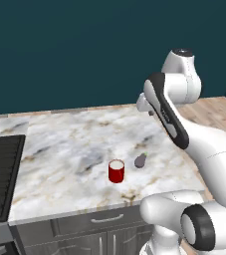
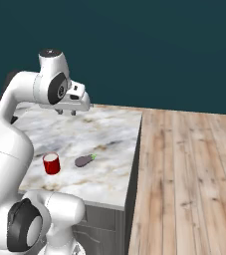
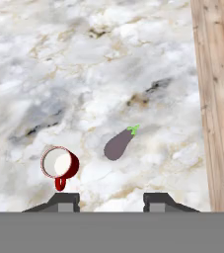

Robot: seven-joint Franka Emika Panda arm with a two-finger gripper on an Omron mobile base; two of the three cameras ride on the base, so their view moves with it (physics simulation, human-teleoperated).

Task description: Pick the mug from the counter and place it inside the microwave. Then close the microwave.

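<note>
The mug (image 3: 59,164) stands upright on the marble tabletop (image 1: 74,144), near its front edge, just beside an eggplant (image 3: 118,144). The gripper (image 2: 67,112) hovers high above, released, grasping nothing. Descend centred over the mug, clear of the eggplant. A wooden floor (image 2: 189,174) adjoins; a stovetop (image 1: 0,174) sits alongside.

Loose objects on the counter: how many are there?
2. The red mug stands upright near the counter's front edge; the eggplant lies beside it, apart, toward the wooden floor side.
</note>
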